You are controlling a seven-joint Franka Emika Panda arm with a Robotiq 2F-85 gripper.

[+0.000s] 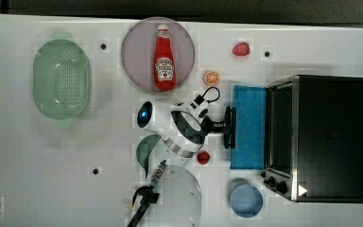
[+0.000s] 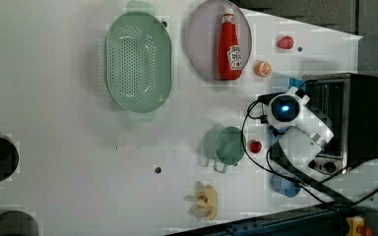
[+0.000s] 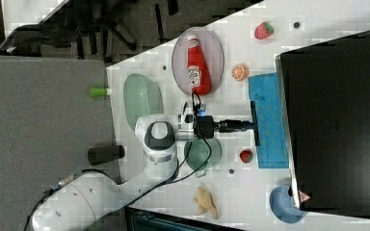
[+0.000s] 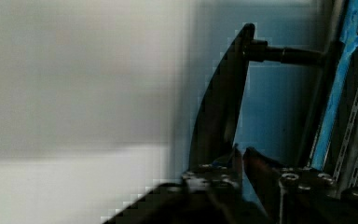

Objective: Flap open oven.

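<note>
oven (image 1: 331,137): black box, silver front frame, at the top view's right on the white bench (image 1: 38,165); knobs at the frame's lower end in the top view
door (image 1: 249,126): blue-tinted, flapped down flat onto the bench, lying to the top view's left of the oven cavity
handle (image 1: 230,126): black bar along the door's outer edge; in the wrist view it runs as a dark curved bar (image 4: 219,107) with a post to the door
claw (image 1: 226,126): at the handle's middle, fingers closed around the bar, gripping it; the wrist view shows the two fingertips narrowly apart just beside the bar
arm (image 3: 159,139): white, reaching level toward the door in the right view
ketchup bottle (image 1: 164,57): red, lying on a grey plate (image 1: 137,42)
colander (image 1: 62,78): green, at the top view's left
orange slice (image 1: 212,77): near the door's upper corner in the top view
strawberry (image 1: 241,48): above the oven in the top view
small red fruit (image 1: 203,157): just beside the door
blue bowl (image 1: 246,200): near the knobs
green pot (image 2: 225,145): close to the arm in the left view
</note>
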